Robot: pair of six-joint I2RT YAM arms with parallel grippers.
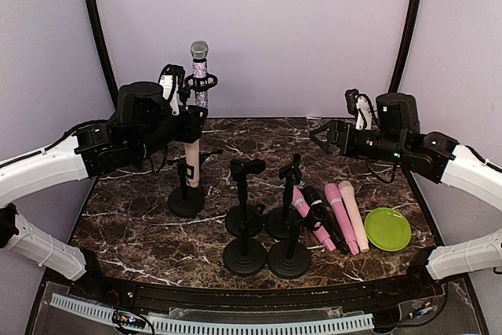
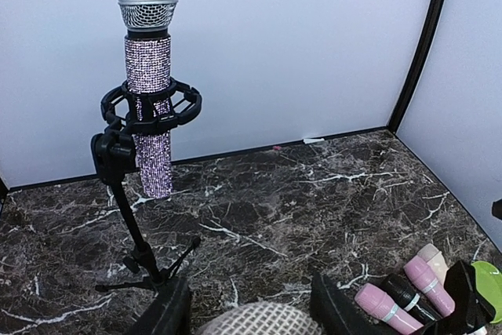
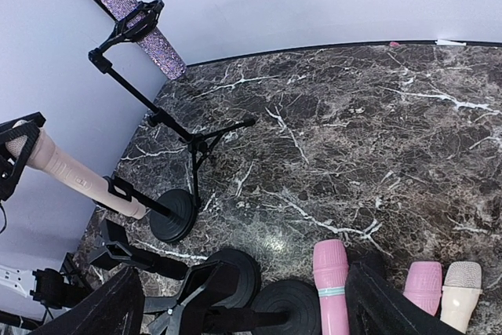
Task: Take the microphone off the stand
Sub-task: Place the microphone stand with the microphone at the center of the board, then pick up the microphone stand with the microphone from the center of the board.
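**Item 1 – beige mic** (image 1: 191, 158). Seated upright in the clip of a round-base stand (image 1: 186, 200) at the L side of the table (image 1: 133, 217). The mesh head sits between the fingers (image 2: 169, 315) of the L gripper (image 2: 249, 292), and the body runs down from the gripper to the clip. The mic is not yet out of the stand.

**Item 2 – L gripper.** Clenched on the head of the beige mic, which fills the gap finger to finger in the wrist view.

**Item 3 – R gripper** (image 1: 316, 137). Released, fingers spread wide with nothing between them. It hangs above the R rear of the table, well apart from the beige mic, which lies far off to its L.

**Item 4 – glitter mic** (image 2: 149, 115). Upright in the ring mount of a tripod stand (image 2: 129, 217), ahead of the L gripper, not touching it.

**Item 5 – spare stands** (image 1: 245, 255). Black, round bases, clustered mid-table between the two grippers, below and R of the L one.

**Item 6 – loose mics.** Pink mics (image 1: 343, 213) and a black mic (image 2: 402, 291) lie side by side on the table, below the R gripper.

**Item 7 – green plate** (image 1: 387, 229). Just beside the loose mics, on their R.
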